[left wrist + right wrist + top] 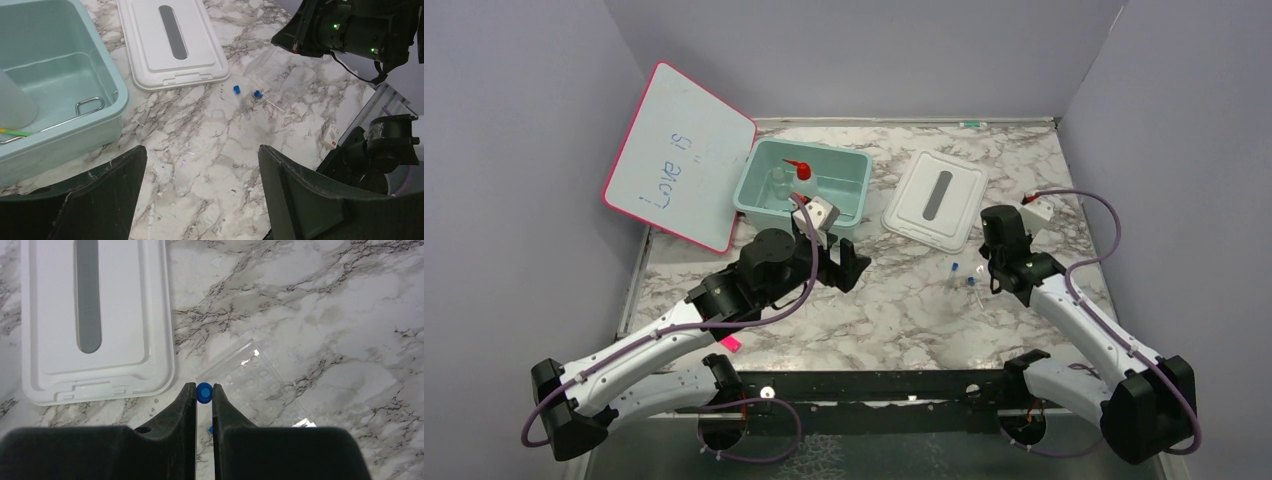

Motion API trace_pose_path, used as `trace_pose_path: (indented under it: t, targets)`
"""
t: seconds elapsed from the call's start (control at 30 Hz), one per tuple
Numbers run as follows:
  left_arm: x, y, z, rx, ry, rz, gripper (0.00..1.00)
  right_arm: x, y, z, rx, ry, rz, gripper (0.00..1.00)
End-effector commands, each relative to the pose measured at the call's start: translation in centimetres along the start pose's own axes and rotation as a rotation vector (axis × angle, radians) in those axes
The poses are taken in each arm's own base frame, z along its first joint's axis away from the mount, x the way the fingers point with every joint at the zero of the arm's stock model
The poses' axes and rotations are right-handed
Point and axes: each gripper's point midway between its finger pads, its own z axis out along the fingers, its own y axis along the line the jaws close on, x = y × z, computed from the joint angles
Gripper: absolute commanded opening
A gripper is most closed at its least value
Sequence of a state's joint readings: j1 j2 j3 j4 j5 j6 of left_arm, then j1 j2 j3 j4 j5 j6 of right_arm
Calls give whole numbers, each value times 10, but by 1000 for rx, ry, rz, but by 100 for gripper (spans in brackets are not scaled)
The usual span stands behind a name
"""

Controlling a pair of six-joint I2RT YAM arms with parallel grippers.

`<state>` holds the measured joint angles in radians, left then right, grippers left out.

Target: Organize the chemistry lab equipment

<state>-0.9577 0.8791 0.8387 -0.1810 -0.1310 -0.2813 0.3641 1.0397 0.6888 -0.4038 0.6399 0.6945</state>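
1. The left fingers (95, 200) are hanging spread wide and released, holding nothing. They are over bare table (200, 165), just beside the bin (107, 107).
2. The right fingers (186, 405) are standing drawn nearly together, with only a narrow slit between them. A blue cap is showing in that slit, and they are pinching it.
3. In the left wrist view two vials (236, 90) are lying loose on the table, apart from the right arm. I am therefore judging that the arm is holding another vial above them.
4. The bottle (801, 172) is standing in the bin and the tongs (90, 106) are lying in it too. The lid (934, 198) is lying off on the table, next to the bin.
5. The loose vials are lying just below the lid's near edge, beside a clear dimpled tray (260, 385).
6. The vials are looking light, smooth and round, so they are likely to roll or squirt out of a careless pinch. Their thin walls may crack under a hard squeeze.
7. I am judging the best hold to be across the body just below the cap, with the fingers straddling it and closing gently.
8. The tray is looking thin and flimsy and is lying flat, so only an edge is offering a hold.
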Motion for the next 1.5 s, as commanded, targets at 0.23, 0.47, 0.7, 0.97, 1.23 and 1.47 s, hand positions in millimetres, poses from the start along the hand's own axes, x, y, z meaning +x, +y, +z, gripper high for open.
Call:
trace_pose_path:
  t: [0.23,0.47,0.7,0.97,1.23,1.47]
  targets:
    - [-5,-5,1,21,-26,-21,85,-10,0,7,6,-71,20,5]
    - [-6,-6,1,22,-26,-21,85,4,-2,13,22,-28,28,5]
    - [-5,-5,1,18,-24,-19,85,11,1,20,22,-20,11,5]
    - [-6,-4,0,16,-27,-20,85,25,8,30,-10,4,-21,5]
    - [-6,-4,0,13,-28,-18,85,25,5,37,0,-42,-4,5]
    - [-7,-3,-1,12,-28,-18,85,6,7,43,15,-142,21,4]
